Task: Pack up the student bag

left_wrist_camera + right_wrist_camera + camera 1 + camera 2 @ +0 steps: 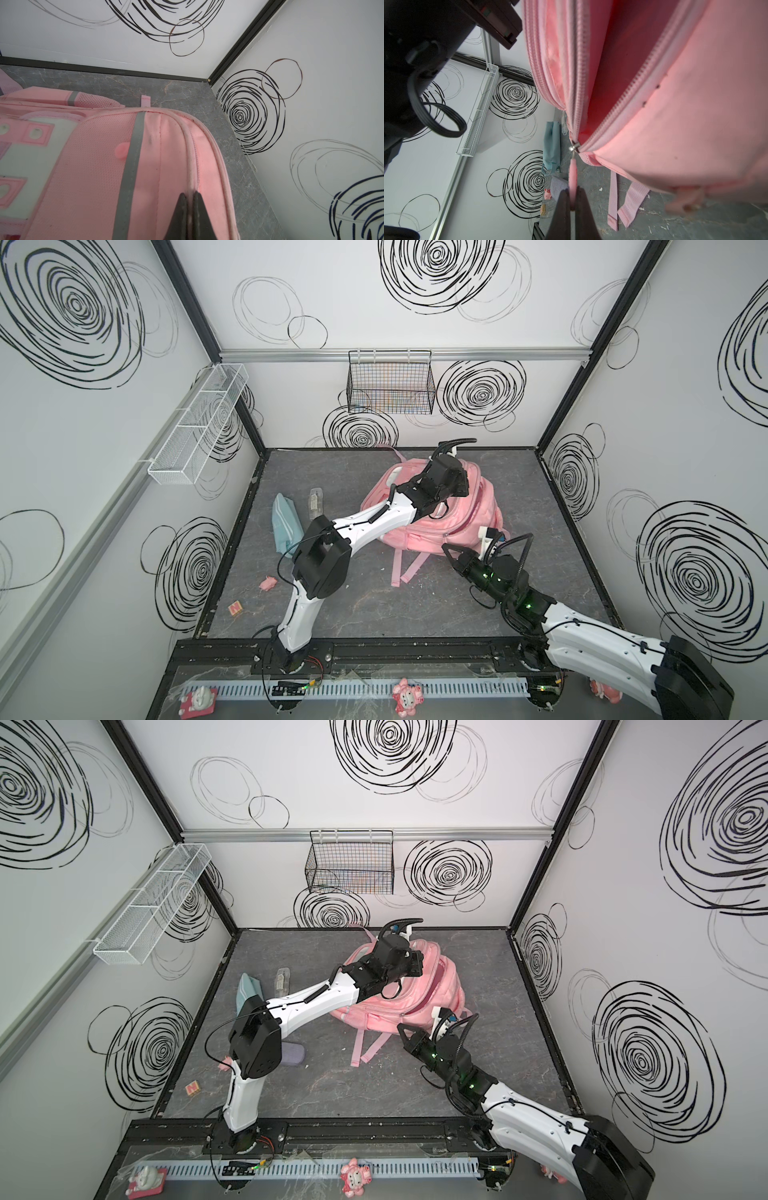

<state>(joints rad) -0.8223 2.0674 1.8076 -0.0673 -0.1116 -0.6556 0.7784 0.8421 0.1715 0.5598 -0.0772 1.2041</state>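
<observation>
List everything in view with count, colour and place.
student bag: 1, pink, table centre-back, zip open
zip pull: 1, pink, on slider
teal pouch: 1, teal, left of bag
clear case: 1, transparent, beside teal pouch
grey pouch: 1, grey, in front of teal pouch
small toy: 1, pink, table front-left
letter block: 1, wood, red N, front-left
mesh basket: 1, white, left wall
wire basket: 1, black, back wall
figurines: 3, pink and white, front rail
table: 1, grey marbled
left gripper: shut on student bag's edge
right gripper: shut on zip pull
</observation>
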